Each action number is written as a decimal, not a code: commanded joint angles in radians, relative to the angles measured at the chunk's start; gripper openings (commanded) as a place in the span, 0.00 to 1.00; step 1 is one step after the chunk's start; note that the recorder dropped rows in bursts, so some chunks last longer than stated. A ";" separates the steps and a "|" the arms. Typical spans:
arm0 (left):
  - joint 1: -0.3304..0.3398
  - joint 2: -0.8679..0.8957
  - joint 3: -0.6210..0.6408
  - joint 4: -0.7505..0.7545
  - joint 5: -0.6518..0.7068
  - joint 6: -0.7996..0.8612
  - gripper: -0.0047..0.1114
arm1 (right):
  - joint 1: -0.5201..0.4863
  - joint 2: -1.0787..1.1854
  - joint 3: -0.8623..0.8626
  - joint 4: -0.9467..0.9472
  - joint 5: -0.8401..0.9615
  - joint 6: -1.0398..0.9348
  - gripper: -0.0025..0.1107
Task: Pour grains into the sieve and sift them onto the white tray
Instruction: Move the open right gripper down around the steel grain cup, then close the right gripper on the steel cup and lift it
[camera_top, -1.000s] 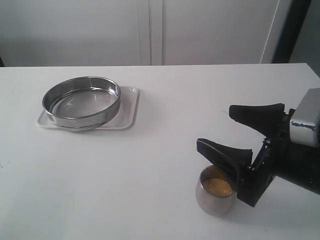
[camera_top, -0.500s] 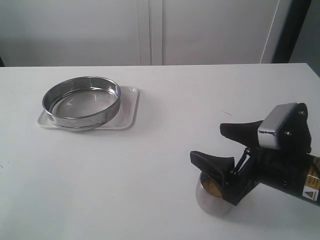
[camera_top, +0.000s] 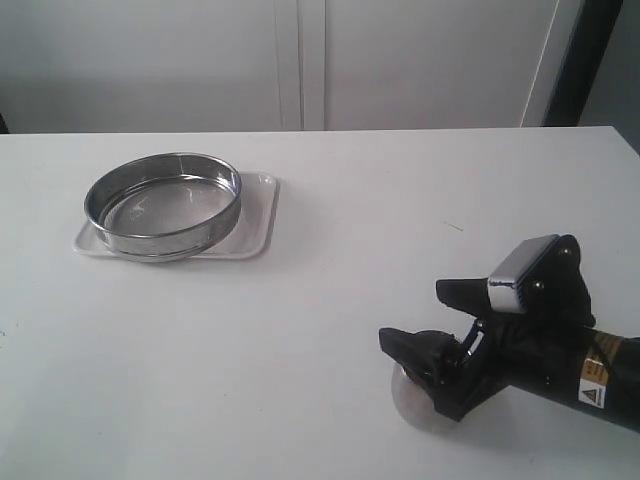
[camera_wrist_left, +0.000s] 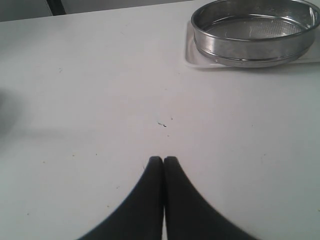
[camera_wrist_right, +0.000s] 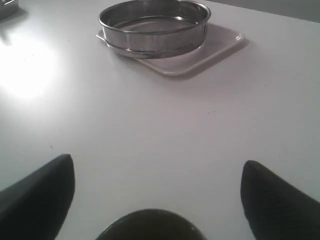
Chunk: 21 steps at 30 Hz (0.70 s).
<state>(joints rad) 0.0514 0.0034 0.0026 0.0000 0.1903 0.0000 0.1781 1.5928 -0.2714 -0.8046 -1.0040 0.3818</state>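
My right claw (camera_top: 412, 318) stands spread, one finger on each side of the one small steel cup (camera_top: 412, 398), and does not pinch it yet. My left claw (camera_wrist_left: 163, 161) is pressed together and holds nothing. Nothing is poured: the one sieve (camera_top: 228, 208) sits empty on the one white tray (camera_top: 258, 218), well apart from the cup. I cannot see the grains; I suppose they are in the cup.

the sieve (camera_top: 163, 203) sits on the tray (camera_top: 258, 215), toward the far left of the table (camera_top: 300, 320), overhanging the tray's near edge. the cup (camera_top: 415, 405) stands at the near right, well apart from them, under the right gripper (camera_top: 413, 315), between its spread fingers.
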 joint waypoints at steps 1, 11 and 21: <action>-0.005 -0.003 -0.003 0.000 -0.002 0.000 0.04 | 0.001 0.044 0.000 0.002 -0.002 -0.014 0.76; -0.005 -0.003 -0.003 0.000 -0.002 0.000 0.04 | 0.001 0.138 -0.007 0.029 0.004 -0.044 0.76; -0.005 -0.003 -0.003 0.000 -0.002 0.000 0.04 | 0.001 0.225 -0.014 0.048 -0.019 -0.167 0.76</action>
<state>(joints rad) 0.0514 0.0034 0.0026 0.0000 0.1903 0.0000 0.1781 1.7949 -0.2797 -0.7774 -1.0042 0.2629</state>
